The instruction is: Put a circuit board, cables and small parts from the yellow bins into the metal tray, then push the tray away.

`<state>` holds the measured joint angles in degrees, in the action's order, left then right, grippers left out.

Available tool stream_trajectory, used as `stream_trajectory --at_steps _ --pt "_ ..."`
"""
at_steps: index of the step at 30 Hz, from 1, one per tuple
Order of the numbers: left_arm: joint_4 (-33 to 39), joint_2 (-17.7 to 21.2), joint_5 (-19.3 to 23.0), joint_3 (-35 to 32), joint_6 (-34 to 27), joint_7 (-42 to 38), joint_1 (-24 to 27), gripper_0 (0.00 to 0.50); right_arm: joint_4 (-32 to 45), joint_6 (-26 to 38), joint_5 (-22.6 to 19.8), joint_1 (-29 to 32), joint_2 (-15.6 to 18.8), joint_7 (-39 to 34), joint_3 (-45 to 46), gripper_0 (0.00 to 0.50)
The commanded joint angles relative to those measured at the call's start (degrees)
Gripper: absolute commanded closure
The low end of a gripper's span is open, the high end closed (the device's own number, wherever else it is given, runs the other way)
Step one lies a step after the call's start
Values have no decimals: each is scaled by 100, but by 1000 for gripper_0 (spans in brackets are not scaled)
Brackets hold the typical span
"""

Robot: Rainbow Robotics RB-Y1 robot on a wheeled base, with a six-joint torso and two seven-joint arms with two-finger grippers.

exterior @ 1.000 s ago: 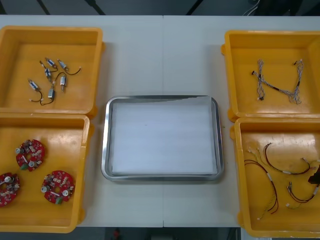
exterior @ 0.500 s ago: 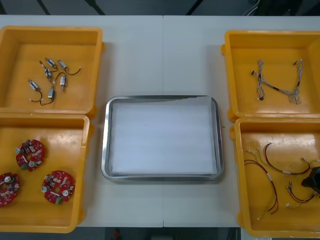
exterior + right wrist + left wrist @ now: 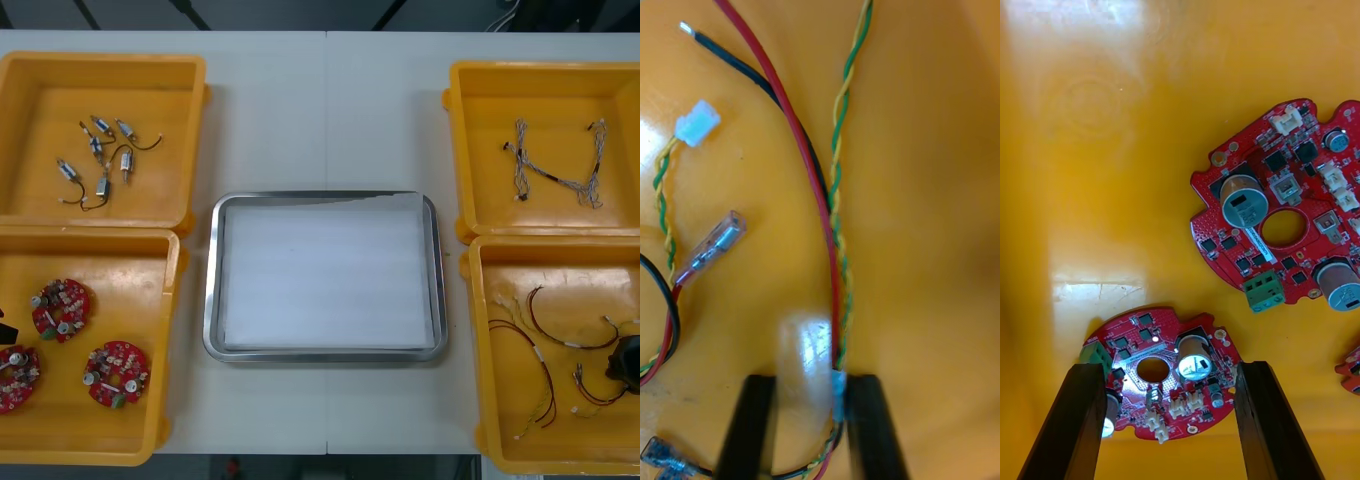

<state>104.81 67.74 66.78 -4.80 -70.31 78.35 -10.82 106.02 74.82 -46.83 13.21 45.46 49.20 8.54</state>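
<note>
My right gripper point(image 3: 625, 362) is down in the near right yellow bin point(image 3: 500, 440), among the red and yellow cables point(image 3: 545, 370). In the right wrist view its fingers point(image 3: 752, 427) stand half closed and still apart. A red cable point(image 3: 816, 195) and a twisted yellow-green cable point(image 3: 841, 172) run between them, close against one finger. My left gripper point(image 3: 1171, 369) is open, with its fingers on either side of a round red circuit board point(image 3: 1161, 375). A second board point(image 3: 1281, 217) lies beyond it. The metal tray point(image 3: 325, 354), white inside, holds nothing.
The near left bin point(image 3: 160, 340) holds three red boards point(image 3: 116, 375). Small metal parts point(image 3: 100, 160) lie in the far left bin. Blue and white twisted cables point(image 3: 555, 165) lie in the far right bin. Bare table lies beyond the tray.
My right gripper's fingers have drawn in around the cables and it has shifted slightly in the bin. A dark tip of the left gripper has appeared at the edge of the near left bin.
</note>
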Motion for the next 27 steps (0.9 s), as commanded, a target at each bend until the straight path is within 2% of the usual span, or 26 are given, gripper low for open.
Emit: stream_trajectory --at_steps 1,6,12,18,27 --pt "66 29 -104 181 185 -400 -95 0 -117 -20 60 156 -72 -226 -169 500" --pt "75 47 -156 331 308 -505 -104 0 -108 -3 51 94 -81 -218 -169 500" --pt "66 73 -200 480 334 -611 -104 0 -55 349 95 -178 -72 -182 -107 500" --pt "75 99 -235 550 668 -664 -306 0 393 1324 130 -486 -72 -42 359 500" --pt "66 99 -271 559 677 -672 -403 0 1395 2722 341 -872 -72 178 983 500"
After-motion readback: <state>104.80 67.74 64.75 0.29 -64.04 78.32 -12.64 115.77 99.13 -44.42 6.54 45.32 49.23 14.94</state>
